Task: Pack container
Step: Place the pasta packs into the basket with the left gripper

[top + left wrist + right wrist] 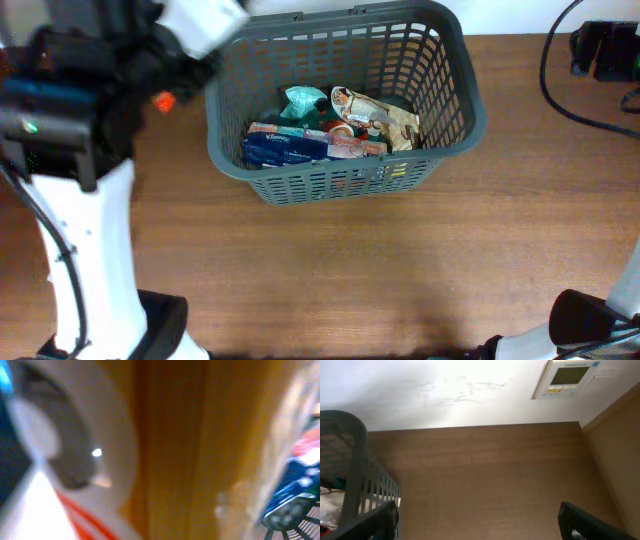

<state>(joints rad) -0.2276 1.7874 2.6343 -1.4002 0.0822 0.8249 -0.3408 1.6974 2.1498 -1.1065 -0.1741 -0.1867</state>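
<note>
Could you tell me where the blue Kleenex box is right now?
In the overhead view, the Kleenex box lies inside the basket, along its near-left wall, beside the teal packet.

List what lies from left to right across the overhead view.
Left arm → basket, holding a blue tissue box and then a cream snack packet → black cable → black device at the right edge.
</note>
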